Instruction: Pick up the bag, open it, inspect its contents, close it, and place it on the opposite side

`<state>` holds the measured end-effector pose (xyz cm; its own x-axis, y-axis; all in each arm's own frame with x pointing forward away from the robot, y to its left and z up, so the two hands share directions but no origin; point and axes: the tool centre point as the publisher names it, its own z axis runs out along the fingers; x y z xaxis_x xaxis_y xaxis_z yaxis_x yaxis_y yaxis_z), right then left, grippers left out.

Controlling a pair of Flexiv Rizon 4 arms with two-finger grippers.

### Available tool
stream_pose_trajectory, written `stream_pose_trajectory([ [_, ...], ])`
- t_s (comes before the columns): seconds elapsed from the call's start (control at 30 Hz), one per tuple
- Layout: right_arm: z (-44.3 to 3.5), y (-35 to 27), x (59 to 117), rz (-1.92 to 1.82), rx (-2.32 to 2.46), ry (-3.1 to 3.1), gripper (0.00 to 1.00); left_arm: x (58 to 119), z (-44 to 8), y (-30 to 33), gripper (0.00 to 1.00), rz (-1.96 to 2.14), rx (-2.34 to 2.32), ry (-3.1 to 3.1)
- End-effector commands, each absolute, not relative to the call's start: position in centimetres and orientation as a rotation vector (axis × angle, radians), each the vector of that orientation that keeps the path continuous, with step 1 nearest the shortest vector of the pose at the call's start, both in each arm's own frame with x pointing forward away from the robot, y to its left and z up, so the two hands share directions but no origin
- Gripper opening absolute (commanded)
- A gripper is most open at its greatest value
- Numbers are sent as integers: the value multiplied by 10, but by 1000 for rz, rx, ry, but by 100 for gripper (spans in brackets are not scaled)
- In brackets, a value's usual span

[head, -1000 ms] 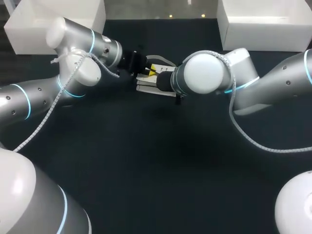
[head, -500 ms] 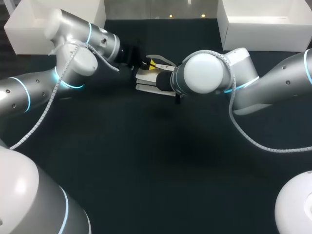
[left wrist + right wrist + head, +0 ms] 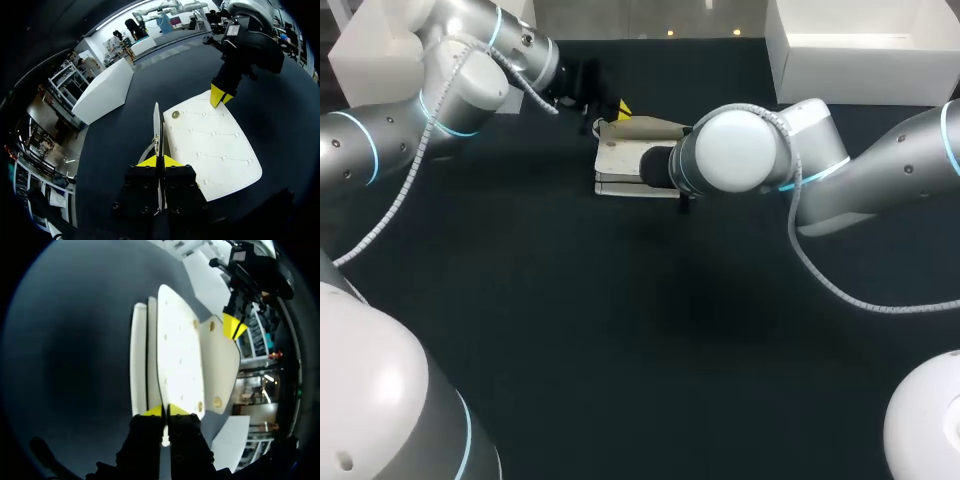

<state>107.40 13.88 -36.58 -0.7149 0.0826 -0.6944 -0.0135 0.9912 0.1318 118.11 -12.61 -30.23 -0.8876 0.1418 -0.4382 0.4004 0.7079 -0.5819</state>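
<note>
A: Where did we have the bag [image 3: 618, 165]?

B: It appeared to lie flat on the table [image 3: 620, 330], toward the far side near the middle, between our two arms.

A: And our grips?

B: Our right gripper [image 3: 165, 411] was pinched on the edge of the bag's body nearest it, with both yellow tips pressing from either side. Our left gripper [image 3: 159, 161] was closed on the flap [image 3: 218, 365], whose thin white edge stood up between its tips.

A: So which step were we in?

B: Opening, we judged. The flap was raised off the body and tilted away from it, with its snaps undone. But the mouth wasn't wide enough for us to see inside, and nothing of the contents showed in any view.

A: What did the next move call for?

B: We reckoned the left arm should carry the flap farther up and back. Meanwhile the right would pin the body so the bag neither slid nor rose with it. The pull had to be gentle, since the flap looked thin and might slip from the tips. Only then could we look in.
</note>
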Motion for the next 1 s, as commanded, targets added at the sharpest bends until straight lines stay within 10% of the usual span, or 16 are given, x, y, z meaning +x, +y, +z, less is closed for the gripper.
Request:
stream_pose_trajectory([
  [0.03, -367, 137, 1073, 167, 48, 2357, 0, 1184, -302, -127, 0, -992, 457, 2588],
  [0.13, -367, 137, 1073, 167, 48, 2357, 0, 1178, -304, -128, 0, -980, 481, 2575],
  [0.2, -367, 137, 1073, 167, 48, 2357, 0, 1174, -307, -130, 44, -939, 494, 2561],
  [0.27, -367, 137, 1073, 167, 48, 2357, 0, 1170, -309, -130, 49, -940, 487, 2552],
  [1.0, -367, 137, 1073, 167, 48, 2357, 0, 1197, -350, -141, 31, -850, 352, 2671],
])
